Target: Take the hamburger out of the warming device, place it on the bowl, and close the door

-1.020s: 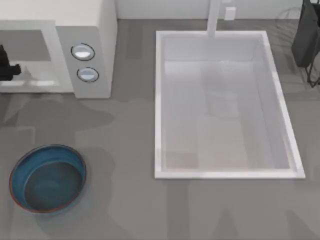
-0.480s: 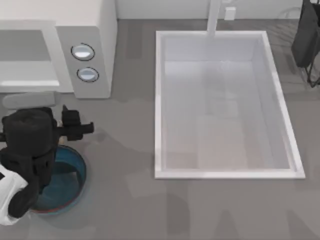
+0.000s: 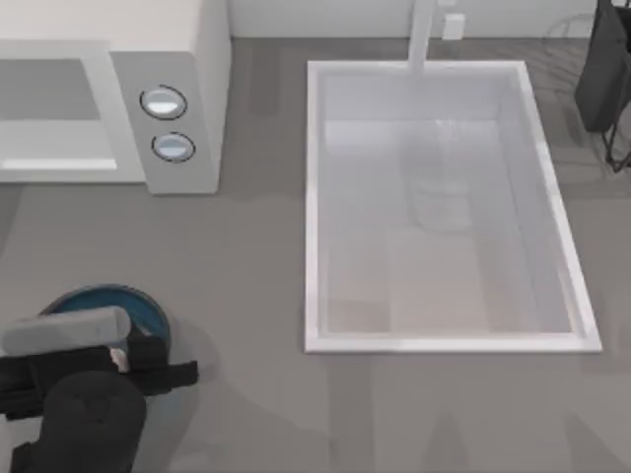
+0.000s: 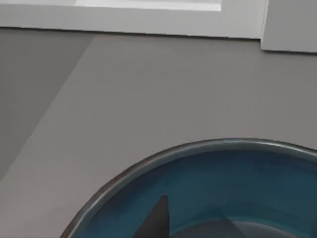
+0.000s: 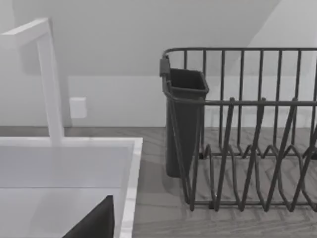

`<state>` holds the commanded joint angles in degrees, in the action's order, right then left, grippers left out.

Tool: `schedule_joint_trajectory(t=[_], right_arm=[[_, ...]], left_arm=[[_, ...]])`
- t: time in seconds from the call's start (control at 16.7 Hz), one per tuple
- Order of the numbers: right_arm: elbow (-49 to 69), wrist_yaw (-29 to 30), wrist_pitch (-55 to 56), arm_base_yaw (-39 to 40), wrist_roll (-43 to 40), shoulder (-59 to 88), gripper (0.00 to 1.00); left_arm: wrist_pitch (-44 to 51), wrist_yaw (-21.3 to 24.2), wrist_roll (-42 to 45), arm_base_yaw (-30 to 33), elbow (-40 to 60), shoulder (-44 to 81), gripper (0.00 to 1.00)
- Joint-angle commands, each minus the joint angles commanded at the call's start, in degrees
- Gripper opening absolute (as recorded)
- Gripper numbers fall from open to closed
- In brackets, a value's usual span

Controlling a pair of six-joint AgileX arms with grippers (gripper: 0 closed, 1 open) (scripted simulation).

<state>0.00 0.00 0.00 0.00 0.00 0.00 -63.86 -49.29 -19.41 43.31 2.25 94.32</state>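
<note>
While left hand [image 3: 123, 360] hangs over bowl [image 3: 138, 304], grip state unreadable, burger unseen: a badly placed release could miss the rim. Oven [image 3: 177, 59] door unshut.

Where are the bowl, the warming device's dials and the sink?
bowl [image 3: 148, 307]: top view, visible blue rim beside the left arm.
upper dial [image 3: 164, 102]: top view, its centre.
lower dial [image 3: 173, 147]: top view, its centre.
sink [image 3: 314, 197]: top view, left rim.
</note>
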Motion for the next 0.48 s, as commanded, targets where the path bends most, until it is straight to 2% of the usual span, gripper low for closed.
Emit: schedule_joint_trajectory(t=[0.24, 0.48], right_arm=[[0.00, 0.00, 0.00, 0.00, 0.00, 0.00, 1.00], [0.00, 0.00, 0.00, 0.00, 0.00, 0.00, 1.00]], left_arm=[[-0.13, -0.77, -0.41, 0.76, -0.75, -0.44, 0.00], [-2.32, 0.36, 0.51, -0.62, -0.02, 2.19, 0.00]])
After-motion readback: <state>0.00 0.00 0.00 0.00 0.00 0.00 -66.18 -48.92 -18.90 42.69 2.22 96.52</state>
